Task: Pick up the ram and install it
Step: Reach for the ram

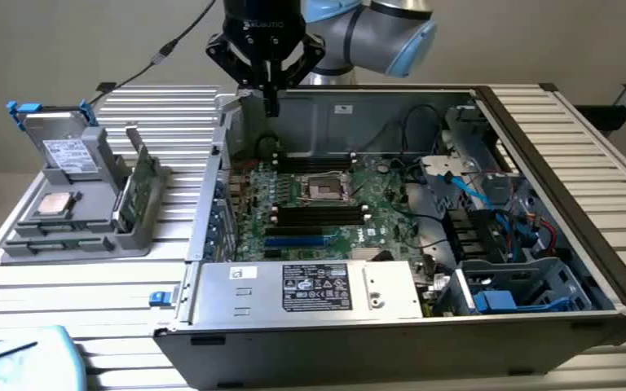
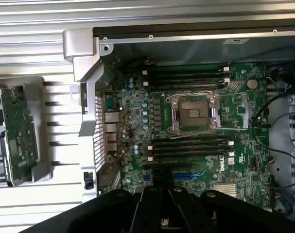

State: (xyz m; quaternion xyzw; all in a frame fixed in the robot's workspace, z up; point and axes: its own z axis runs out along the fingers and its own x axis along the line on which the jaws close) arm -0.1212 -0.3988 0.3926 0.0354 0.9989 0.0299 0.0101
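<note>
Jaws together, empty, over open case [image 1: 400,102]; motherboard [image 2: 137,121] marked DELL; ram [image 1: 137,191] upright in grey rack [image 1: 74,236] beside case.

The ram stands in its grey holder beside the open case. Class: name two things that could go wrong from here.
First, the gripper hangs shut by the case wall; lowered like that, it might strike the ram instead of straddling it. Second, the open CPU socket lies between the black slots; a misaligned ram could damage it.
</note>
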